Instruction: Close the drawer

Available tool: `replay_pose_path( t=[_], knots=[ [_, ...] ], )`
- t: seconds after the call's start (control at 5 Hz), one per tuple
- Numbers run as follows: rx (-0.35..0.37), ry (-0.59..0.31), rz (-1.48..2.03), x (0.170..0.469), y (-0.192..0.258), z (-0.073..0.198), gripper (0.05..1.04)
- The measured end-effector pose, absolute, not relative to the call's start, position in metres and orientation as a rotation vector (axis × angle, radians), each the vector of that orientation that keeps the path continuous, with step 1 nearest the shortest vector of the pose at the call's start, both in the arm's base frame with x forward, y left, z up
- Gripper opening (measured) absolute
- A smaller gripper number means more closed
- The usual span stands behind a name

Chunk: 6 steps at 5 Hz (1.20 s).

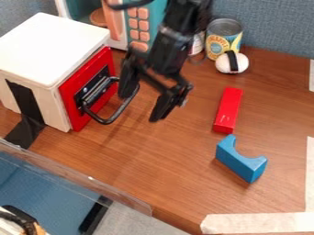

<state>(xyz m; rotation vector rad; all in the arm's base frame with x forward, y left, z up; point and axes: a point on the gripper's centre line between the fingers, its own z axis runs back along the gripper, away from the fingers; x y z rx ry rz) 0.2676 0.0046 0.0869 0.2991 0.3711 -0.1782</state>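
Observation:
My gripper [144, 98] hangs open just right of the drawer, its two fingers spread apart and pointing down. Its left finger overlaps the far end of the black wire handle [109, 120] in the view; whether they touch I cannot tell. The drawer's red front [72, 103] stands upright against the right side of the white box [46, 50], and no clear gap shows between them. Part of the red front is hidden behind the handle and its dark mount.
A red block [228, 110] and a blue notched block [242, 161] lie to the right on the table [159, 156]. Behind are a can [223, 39], a white ball with a black band [232, 62] and a toy microwave [138, 27]. Black tape [25, 103] marks the box's left.

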Motion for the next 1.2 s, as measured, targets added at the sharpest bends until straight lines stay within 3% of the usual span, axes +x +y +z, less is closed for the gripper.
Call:
replay_pose_path(
  t=[0.2,0.4,0.6,1.2],
  knots=[
    [0.389,0.313,-0.233,0.273,-0.023,0.125,1.0],
    [0.423,0.221,-0.175,0.264,-0.032,0.158,1.0],
    [0.382,0.065,-0.097,0.246,-0.036,0.183,1.0],
    [0.159,-0.178,-0.004,0.226,-0.023,0.169,1.0]
  ],
)
